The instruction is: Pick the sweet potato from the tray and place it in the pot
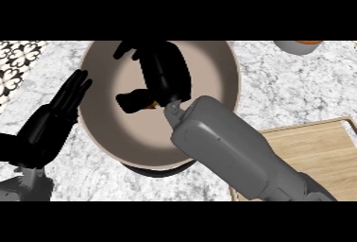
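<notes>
R robot hand (165, 71) grips sweet potato (150, 106) over pot (140, 142).

The right forearm (230, 151) comes in from the lower right and slants up to the left, its wrist bent so that the right hand (166, 71) points away from the body, back uppermost. The left hand (55, 118) rests open at the left edge, fingers straight and together, above a short stretch of left forearm (24, 186).

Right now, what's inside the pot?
The right hand is within the pot, curled round something orange, likely the sweet potato. The hand covers most of it and the pot's floor beneath.
</notes>
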Controlling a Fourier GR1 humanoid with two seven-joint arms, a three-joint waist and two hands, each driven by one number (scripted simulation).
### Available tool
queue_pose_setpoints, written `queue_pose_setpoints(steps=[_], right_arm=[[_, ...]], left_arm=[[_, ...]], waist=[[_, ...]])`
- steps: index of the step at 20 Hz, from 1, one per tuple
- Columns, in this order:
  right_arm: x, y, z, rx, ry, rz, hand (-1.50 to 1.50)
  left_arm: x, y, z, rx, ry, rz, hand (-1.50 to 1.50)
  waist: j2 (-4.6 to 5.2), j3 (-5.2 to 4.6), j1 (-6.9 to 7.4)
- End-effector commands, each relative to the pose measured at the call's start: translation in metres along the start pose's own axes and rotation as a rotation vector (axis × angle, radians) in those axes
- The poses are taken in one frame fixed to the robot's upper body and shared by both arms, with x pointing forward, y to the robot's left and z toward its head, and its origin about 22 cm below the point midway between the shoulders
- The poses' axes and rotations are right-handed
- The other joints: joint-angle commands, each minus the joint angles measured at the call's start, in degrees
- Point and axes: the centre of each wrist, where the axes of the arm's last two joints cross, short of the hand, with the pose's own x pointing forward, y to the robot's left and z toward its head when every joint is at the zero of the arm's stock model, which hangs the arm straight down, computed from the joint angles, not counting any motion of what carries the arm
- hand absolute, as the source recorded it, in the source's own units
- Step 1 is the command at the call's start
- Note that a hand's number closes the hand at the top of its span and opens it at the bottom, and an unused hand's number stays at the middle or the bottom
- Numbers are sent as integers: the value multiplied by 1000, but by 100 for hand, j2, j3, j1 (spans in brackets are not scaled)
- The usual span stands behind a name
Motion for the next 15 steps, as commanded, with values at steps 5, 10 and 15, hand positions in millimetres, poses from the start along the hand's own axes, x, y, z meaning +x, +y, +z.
queue_pose_setpoints(steps=[5,10,15], right_arm=[[-16,4,-12,-59,-28,-197,-150],[-25,8,-18,-167,-56,-228,-150],[-45,7,-25,-224,-12,-239,-150]], left_arm=[[-42,-43,1,-176,224,108,0],[-42,-38,-5,-147,225,96,0],[-56,-42,13,-123,264,126,0]], waist=[[99,-81,63],[45,-88,-79],[-26,-87,-263]])
